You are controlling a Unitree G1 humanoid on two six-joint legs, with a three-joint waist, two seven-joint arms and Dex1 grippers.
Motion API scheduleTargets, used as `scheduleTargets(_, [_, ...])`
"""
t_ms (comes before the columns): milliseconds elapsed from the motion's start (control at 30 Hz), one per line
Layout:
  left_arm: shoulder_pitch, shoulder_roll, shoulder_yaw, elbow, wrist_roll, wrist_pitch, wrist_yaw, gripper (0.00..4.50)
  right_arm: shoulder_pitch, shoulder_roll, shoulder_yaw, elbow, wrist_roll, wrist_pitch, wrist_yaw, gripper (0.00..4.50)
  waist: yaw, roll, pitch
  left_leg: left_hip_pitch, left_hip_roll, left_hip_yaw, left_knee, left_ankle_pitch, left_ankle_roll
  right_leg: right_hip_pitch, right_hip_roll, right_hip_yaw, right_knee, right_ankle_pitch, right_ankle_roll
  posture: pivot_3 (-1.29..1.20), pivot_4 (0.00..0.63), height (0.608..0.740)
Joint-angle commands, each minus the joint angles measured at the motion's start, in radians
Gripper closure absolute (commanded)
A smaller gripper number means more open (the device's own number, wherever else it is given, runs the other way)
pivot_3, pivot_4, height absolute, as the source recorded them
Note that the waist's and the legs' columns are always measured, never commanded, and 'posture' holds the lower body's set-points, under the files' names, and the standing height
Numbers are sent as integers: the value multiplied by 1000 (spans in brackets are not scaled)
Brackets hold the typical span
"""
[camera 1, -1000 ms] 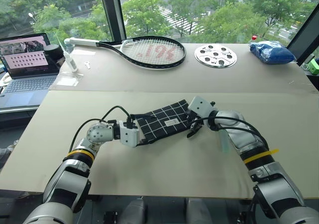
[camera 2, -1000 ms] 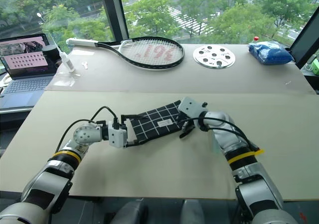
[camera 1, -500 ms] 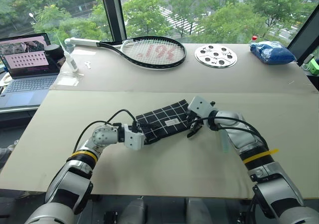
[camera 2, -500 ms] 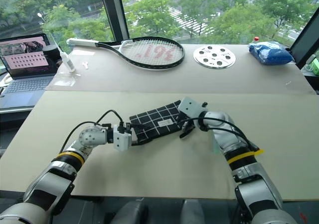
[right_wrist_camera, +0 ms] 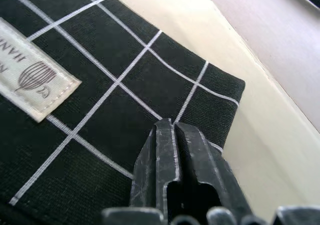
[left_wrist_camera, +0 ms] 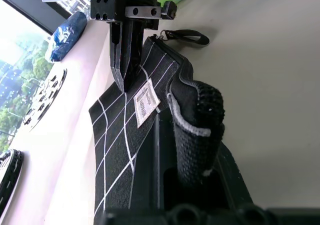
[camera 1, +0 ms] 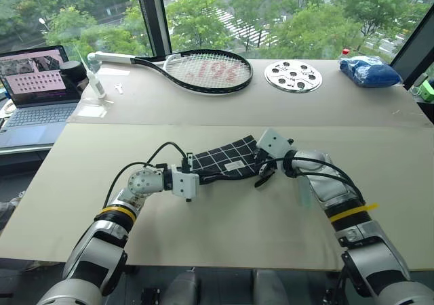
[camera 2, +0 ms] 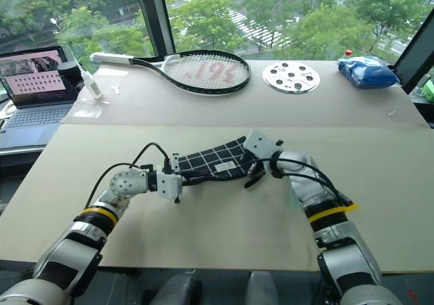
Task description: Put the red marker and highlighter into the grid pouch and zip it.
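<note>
table (camera 1: 224,230): bare pale top at 6 o'clock, nothing lying on the near strip.
left gripper (camera 1: 193,181): clamped tight on the 8 o'clock end of the grid pouch (camera 1: 227,161); the left wrist view shows the fabric edge bunched over one finger (left_wrist_camera: 197,115).
what has just changed: a second ago these jaws stood wide around that end; now they are fully closed on it, and the pouch, which lay flat and broad, shows narrower with its gripped end raised off the table.
grid pouch: mid-table, long axis running from 8 o'clock to 2 o'clock, white label (left_wrist_camera: 145,102) facing up, spanning the two grippers.
right gripper (camera 1: 263,177): at the pouch's 3 o'clock end, fingers pressed almost together with the tips on the cloth (whether they pinch any fabric i cannot tell).
zipper strap (left_wrist_camera: 187,35): hangs loose in the air from that end, apart from the right fingertips.
meaning for the task: the left end now looks anchored, so the pouch should resist a pull along the zipper; my guess is the right gripper must next go for the strap.
marker and highlighter: whether they are inside the pouch i cannot tell.
risk: the pouch may twist if the anchor slips.
far edge: laptop (camera 1: 37,81) at 10 o'clock, tennis racket (camera 1: 203,70) at 12, perforated disc (camera 1: 293,75) at 1, blue bag (camera 1: 369,70) at 2.
</note>
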State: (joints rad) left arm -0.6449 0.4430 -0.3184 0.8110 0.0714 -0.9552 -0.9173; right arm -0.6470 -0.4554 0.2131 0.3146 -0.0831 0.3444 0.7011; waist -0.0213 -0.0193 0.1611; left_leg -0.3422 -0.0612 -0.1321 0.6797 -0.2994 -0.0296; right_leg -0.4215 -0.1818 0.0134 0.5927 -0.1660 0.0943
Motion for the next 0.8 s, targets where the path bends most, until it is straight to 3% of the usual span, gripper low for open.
scheduleTargets(33, [42, 24, -3, 12, -10, 25, -41, 4500, 2, -19, -71, -59, 65, 109, 27, 2743, -2, 0, 0, 0, 0, 0, 0, 0, 0, 0, 0, 0, 0, 0, 0, 0, 150, 740])
scheduleTargets(133, [43, 21, 14, 6, -33, 48, -45, 4500, -30, -13, -186, -114, 166, 208, 15, 1679, -10, 0, 0, 0, 0, 0, -1, 0, 0, -1, 0, 0, 0, 0, 0, 0, 150, 740])
scheduleTargets(267, [50, 9, 45, -23, -88, 104, -57, 4500, -89, -39, -394, -262, 411, 461, 52, 332, -16, 0, 0, -1, 0, 0, -1, 0, 0, -2, 0, 0, 0, 0, 0, 0, 150, 740])
scheduleTargets(467, [69, -8, 112, -109, -194, 242, -73, 4500, -19, -149, -506, -403, 552, 613, 73, 332, -16, 1, 0, -3, 0, -1, -1, -1, 2, -3, 0, 0, 0, 0, 0, 0, 150, 740])
scheduleTargets(633, [88, -32, 158, -196, -265, 359, -83, 4500, 180, -145, -413, -562, 570, 655, 40, 332, -16, 1, 1, -4, 0, -1, 0, -1, 2, -3, 0, 0, -1, 0, 0, 0, 150, 740])
scheduleTargets(800, [94, -46, 182, -277, -305, 453, -94, 4500, 231, -65, -289, -569, 500, 603, -46, 332, -24, 1, 1, -5, 0, -1, 0, -1, 2, -5, 0, 0, 0, 0, 0, 0, 150, 740])
